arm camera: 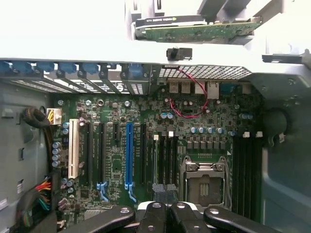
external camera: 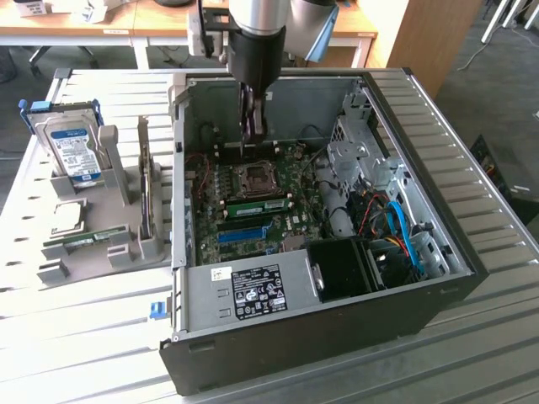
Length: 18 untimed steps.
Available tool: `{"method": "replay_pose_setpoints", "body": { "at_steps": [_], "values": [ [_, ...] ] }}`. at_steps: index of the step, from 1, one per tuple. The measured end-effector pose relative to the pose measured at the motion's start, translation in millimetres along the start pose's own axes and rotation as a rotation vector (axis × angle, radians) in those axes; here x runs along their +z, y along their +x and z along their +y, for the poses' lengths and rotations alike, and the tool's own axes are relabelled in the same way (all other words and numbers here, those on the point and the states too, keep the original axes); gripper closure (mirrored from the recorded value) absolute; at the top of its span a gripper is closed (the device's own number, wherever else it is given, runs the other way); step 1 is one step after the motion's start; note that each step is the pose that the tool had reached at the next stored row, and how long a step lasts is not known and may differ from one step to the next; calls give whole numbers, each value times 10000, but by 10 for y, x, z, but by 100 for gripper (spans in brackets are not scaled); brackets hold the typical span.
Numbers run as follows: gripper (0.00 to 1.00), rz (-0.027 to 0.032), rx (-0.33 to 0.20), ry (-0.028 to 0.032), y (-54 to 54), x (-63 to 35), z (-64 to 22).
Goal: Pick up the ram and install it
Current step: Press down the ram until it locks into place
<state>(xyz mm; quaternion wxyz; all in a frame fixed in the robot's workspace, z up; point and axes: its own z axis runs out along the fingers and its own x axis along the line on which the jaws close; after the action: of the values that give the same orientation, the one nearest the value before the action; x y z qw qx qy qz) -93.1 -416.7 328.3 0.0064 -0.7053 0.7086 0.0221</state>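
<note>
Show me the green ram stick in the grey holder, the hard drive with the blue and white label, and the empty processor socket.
Green ram stick [external camera: 80,241]: exterior view, middle of the board.
Hard drive with blue and white label [external camera: 74,151]: exterior view, its label.
Empty processor socket [arm camera: 205,183]: wrist view, socket centre.

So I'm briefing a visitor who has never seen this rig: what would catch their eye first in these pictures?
First, the open grey computer case with its green motherboard exposed, filling the middle of the table. The black shut gripper hangs inside it, just above the empty silver processor socket. On the exterior view's left, a grey rack holds a boxy hard drive with a blue-white label and a slim green ram stick.
</note>
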Motion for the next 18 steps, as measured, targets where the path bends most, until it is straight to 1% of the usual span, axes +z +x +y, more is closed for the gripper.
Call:
{"method": "replay_pose_setpoints", "body": {
  "at_steps": [8, 14, 18],
  "values": [
    [89, 0, -1, -1, -4, -107, 2],
    [89, 0, -2, 0, -4, -109, 1],
    [89, 2, -1, -1, -5, -111, -44]
  ]
}}
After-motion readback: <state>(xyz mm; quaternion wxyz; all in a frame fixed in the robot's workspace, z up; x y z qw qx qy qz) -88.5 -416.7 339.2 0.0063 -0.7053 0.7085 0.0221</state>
